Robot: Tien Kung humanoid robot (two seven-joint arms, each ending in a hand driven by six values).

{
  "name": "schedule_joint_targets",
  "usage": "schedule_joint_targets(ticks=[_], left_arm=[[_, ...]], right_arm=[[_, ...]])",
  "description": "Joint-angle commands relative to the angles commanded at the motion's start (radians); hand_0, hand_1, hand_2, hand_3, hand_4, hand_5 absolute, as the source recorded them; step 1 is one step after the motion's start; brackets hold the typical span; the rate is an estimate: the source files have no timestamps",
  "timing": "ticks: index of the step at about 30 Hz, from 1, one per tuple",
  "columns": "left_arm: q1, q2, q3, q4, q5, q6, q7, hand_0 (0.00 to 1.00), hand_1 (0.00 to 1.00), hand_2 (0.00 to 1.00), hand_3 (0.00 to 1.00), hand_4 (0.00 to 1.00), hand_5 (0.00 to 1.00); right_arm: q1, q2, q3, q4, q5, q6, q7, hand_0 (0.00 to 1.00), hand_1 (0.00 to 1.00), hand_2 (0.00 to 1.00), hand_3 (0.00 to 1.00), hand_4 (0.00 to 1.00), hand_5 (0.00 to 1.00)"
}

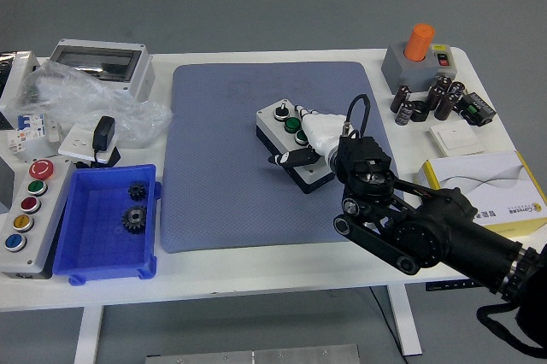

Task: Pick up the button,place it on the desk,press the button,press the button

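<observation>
A grey button box [272, 125] with a black base lies tilted on the blue mat [214, 176], near the mat's middle right. A black button [279, 111] and a green button [291, 124] show on its top. My right hand [299, 137] comes in from the lower right and covers the box's right half. Its white fingers [314, 127] lie over the top and the thumb [289, 159] runs along the near side, but the hand is not closed around the box. A second green button shows beside the hand.
At the left stand a blue bin [85, 244] with two gears, a long panel [27, 206] with several coloured buttons, an adapter and a plastic bag. At the right are a grey box with an orange knob [417, 42], dark capacitors [427, 99] and a yellow-white carton [487, 189].
</observation>
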Motion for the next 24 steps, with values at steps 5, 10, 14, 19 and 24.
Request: schedule_joint_targets(ticks=[5, 10, 14, 19, 24], left_arm=[[0.001, 0.0, 0.001, 0.0, -0.001, 0.0, 0.0, 0.618, 0.65, 0.606, 0.63, 0.661, 0.322], [0.002, -0.001, 0.0, 0.0, 0.0, 0.0, -0.001, 0.618, 0.65, 0.606, 0.63, 0.66, 0.321], [0.003, -0.002, -0.001, 0.0, 0.0, 0.001, -0.002, 0.618, 0.65, 0.606, 0.63, 0.66, 0.321], [0.006, -0.002, 0.001, 0.0, -0.001, 0.002, -0.002, 0.618, 0.65, 0.607, 0.629, 0.658, 0.32], [0.007, -0.002, -0.001, 0.001, 0.0, 0.002, -0.003, 0.617, 0.65, 0.607, 0.631, 0.657, 0.321]], right_arm=[[-0.001, 0.002, -0.015, -0.004, -0.008, -0.004, 0.0, 0.232, 0.581, 0.655, 0.848, 0.903, 0.449], [-0.002, 0.006, -0.034, -0.004, -0.022, -0.01, 0.0, 0.194, 0.516, 0.57, 0.694, 0.771, 0.337], [-0.004, 0.009, -0.048, -0.003, -0.031, -0.019, 0.0, 0.194, 0.516, 0.57, 0.694, 0.771, 0.337], [-0.006, 0.009, -0.055, -0.001, -0.042, -0.032, 0.0, 0.178, 0.477, 0.478, 0.568, 0.689, 0.285], [-0.006, 0.008, -0.058, 0.002, -0.051, -0.044, 0.0, 0.173, 0.457, 0.426, 0.502, 0.67, 0.265]])
